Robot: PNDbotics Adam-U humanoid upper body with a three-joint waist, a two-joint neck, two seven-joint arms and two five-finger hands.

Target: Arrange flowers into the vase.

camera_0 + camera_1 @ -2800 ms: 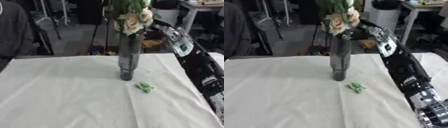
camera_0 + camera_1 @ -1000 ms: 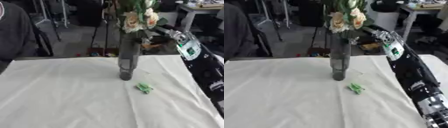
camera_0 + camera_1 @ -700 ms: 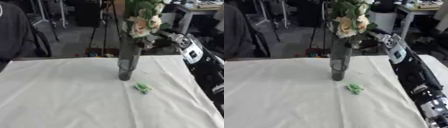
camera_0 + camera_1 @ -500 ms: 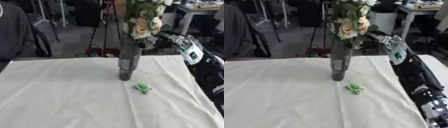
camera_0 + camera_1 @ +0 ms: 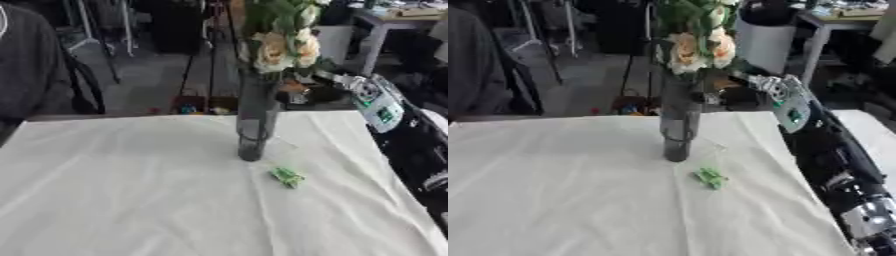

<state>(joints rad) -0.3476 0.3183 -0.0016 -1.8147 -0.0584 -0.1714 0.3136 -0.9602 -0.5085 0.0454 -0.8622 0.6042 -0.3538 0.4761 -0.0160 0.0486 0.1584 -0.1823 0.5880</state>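
Right eye view shows our right hand [image 5: 741, 96] open just beside the tall grey vase [image 5: 677, 132] standing mid-table, pale roses [image 5: 696, 50] above its mouth.

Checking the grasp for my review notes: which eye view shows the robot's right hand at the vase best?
The right eye view: the right hand sits clear beside the vase. The left eye view shows it darker and just to the right of the vase.
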